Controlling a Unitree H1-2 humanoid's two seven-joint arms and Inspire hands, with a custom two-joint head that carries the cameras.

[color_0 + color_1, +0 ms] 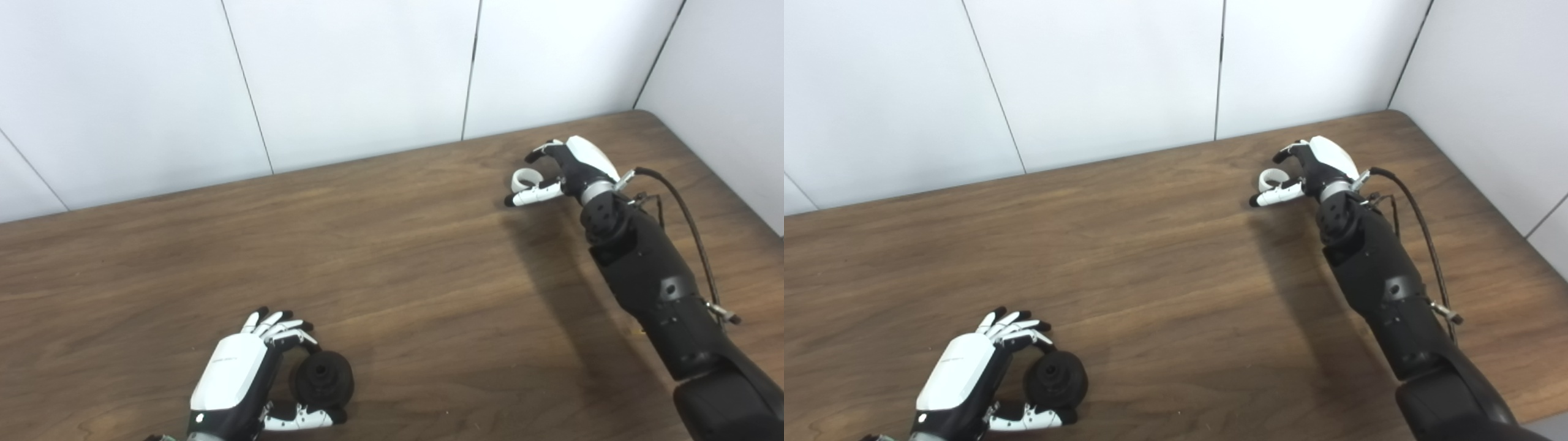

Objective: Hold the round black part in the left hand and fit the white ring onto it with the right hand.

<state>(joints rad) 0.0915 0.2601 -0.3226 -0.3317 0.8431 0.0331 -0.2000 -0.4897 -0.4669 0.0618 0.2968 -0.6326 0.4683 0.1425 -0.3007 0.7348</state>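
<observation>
Close to the robot, the left robot hand [236, 373] cups the round black part [323, 380] between thumb and fingers, low on the tabletop [392, 275], so it stays put for fitting. Far off near the wall, the right robot hand [560, 171] is open around the white ring [525, 179], still on the tabletop, ready to pinch it.

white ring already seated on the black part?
No: the white ring sits between the fingers of the right hand at the far right, well apart from the round black part by the left hand.
</observation>
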